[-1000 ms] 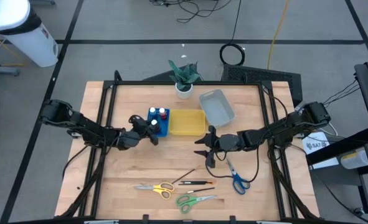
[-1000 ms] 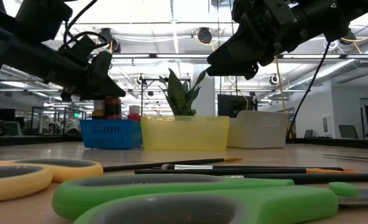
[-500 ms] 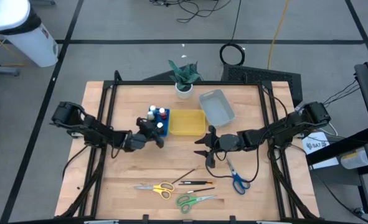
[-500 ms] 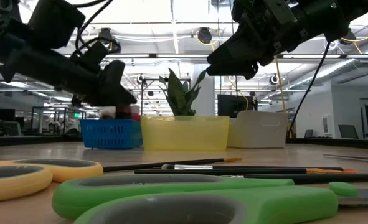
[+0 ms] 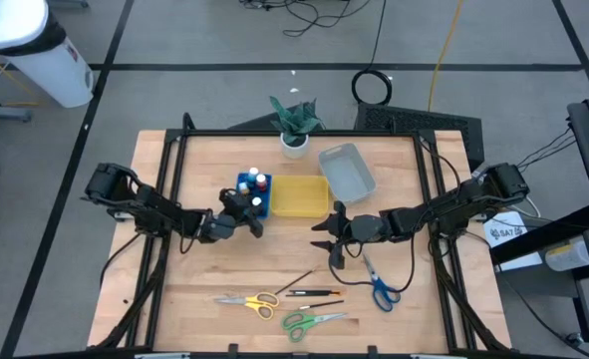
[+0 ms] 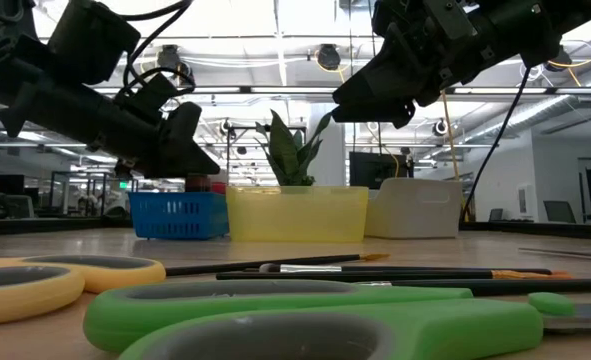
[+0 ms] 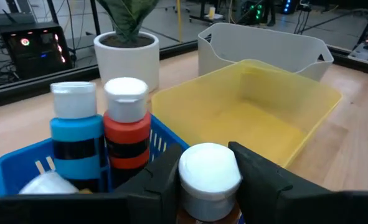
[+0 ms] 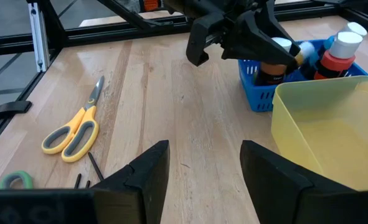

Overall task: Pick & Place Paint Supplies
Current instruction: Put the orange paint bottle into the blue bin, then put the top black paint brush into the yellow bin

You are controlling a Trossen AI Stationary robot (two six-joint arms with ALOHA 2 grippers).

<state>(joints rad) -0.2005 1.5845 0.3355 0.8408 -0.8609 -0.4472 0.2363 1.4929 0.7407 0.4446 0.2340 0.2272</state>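
Wooden table (image 5: pixel 204 279), holding all that follows. My left arm reaches in from the table's left side; my right arm from its right. Clear tray (image 5: pixel 347 171), toward the far right, beside the yellow tray (image 5: pixel 299 196), which sits at centre with the blue tray (image 5: pixel 261 206) touching its left side. Potted green plant (image 5: pixel 294 128), at the far edge behind the trays. My right gripper (image 5: pixel 331 242), hanging above bare wood just in front of the yellow tray, fingers parted and holding nothing; the blue-handled scissors (image 5: pixel 379 286) lie just in front of it and to its right. My left gripper (image 5: pixel 250 214), at the near-right corner of the blue tray, fingers clasped around a white-capped paint bottle (image 7: pixel 208 172) at the tray's rim; I cannot tell whether the bottle's base rests on the tray floor. Yellow-handled scissors (image 5: pixel 249 300) and green-handled scissors (image 5: pixel 310 321), near the front edge, well apart from both grippers. Thin dark brushes (image 5: pixel 312 291), between the scissors. Blue paint bottle (image 7: pixel 76 127) and red paint bottle (image 7: pixel 127 130), upright side by side in the blue tray, just beyond my left fingers.
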